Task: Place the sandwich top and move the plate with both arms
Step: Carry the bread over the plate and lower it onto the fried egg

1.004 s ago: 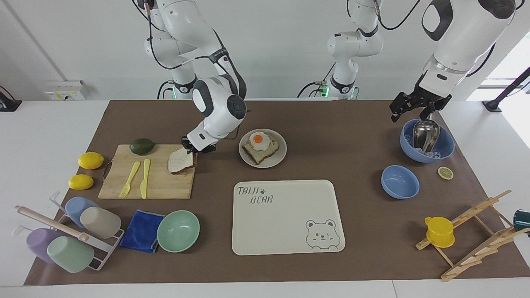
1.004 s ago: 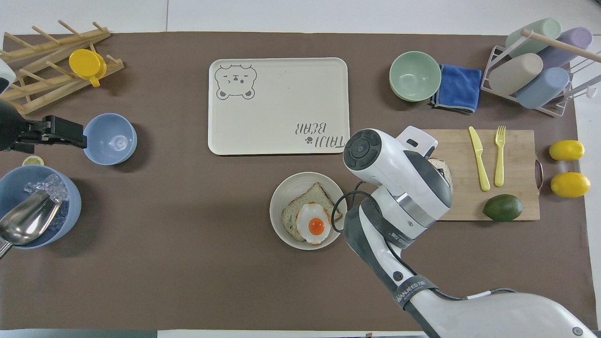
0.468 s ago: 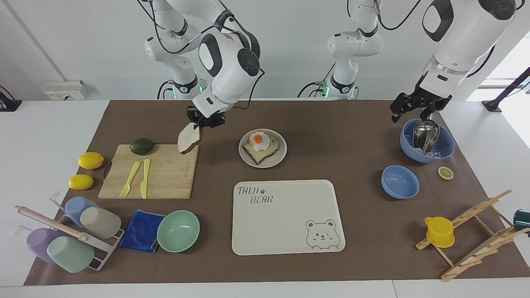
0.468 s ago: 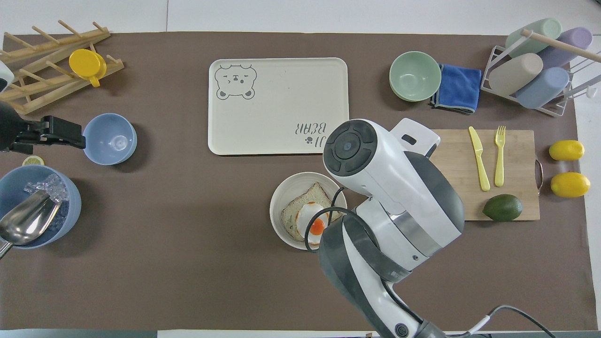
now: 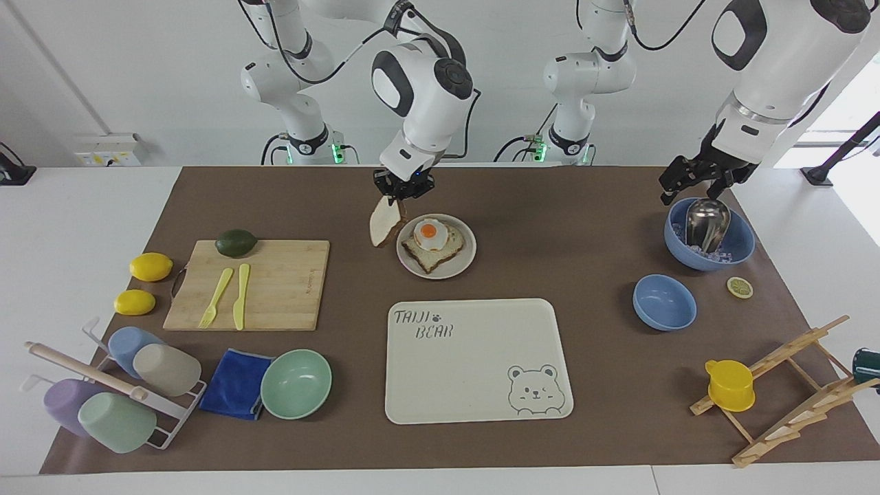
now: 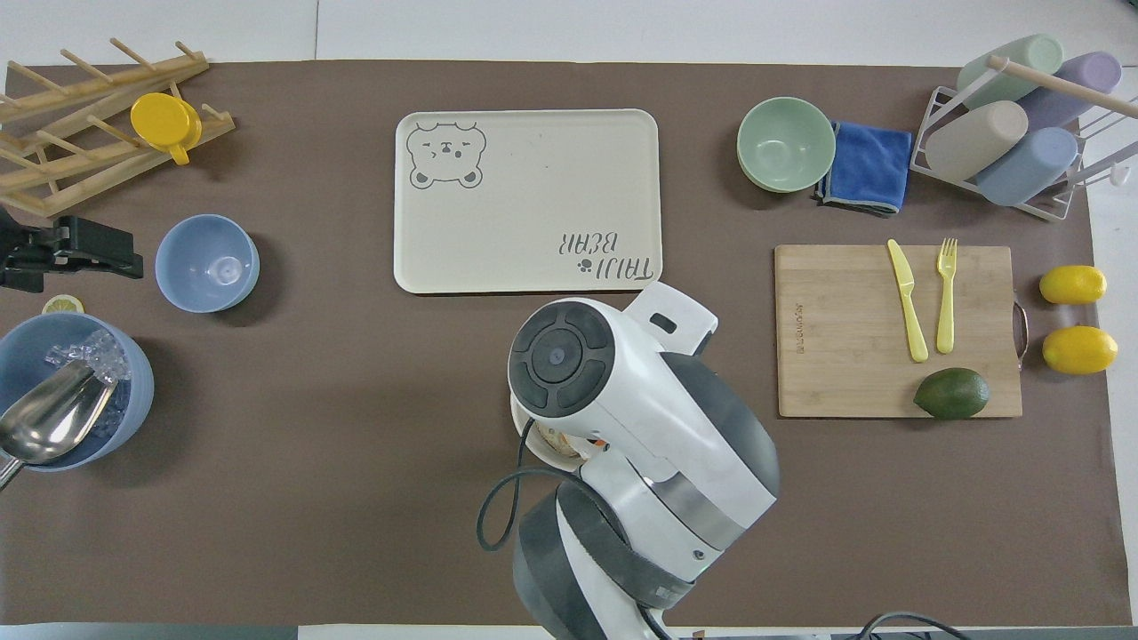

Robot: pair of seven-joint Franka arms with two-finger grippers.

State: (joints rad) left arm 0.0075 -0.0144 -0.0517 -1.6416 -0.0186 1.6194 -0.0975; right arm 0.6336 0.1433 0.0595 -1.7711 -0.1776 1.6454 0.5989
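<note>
The sandwich top [image 5: 385, 221], a plain slice with a brown crust, hangs on edge from my right gripper [image 5: 402, 192], which is shut on its upper end. It is in the air just over the plate's [image 5: 459, 265] rim on the cutting-board side. The small round plate carries a bread slice with a fried egg [image 5: 431, 234]. In the overhead view the right arm [image 6: 622, 400] hides the slice and nearly all of the plate. My left gripper [image 5: 693, 187] hovers open near the small blue bowl [image 5: 739, 249] and holds nothing.
A cutting board [image 5: 275, 302] with knife, fork and avocado lies toward the right arm's end, lemons beside it. The bear tray [image 5: 474, 357] lies farther from the robots than the plate. Also here: a mint bowl [image 5: 295, 383], a blue bowl [image 5: 663, 301], a cup rack and a wooden rack.
The right gripper lifted the sandwich top off the cutting board and carried it sideways up to the plate. The left gripper shifted only slightly near the small blue bowl.
</note>
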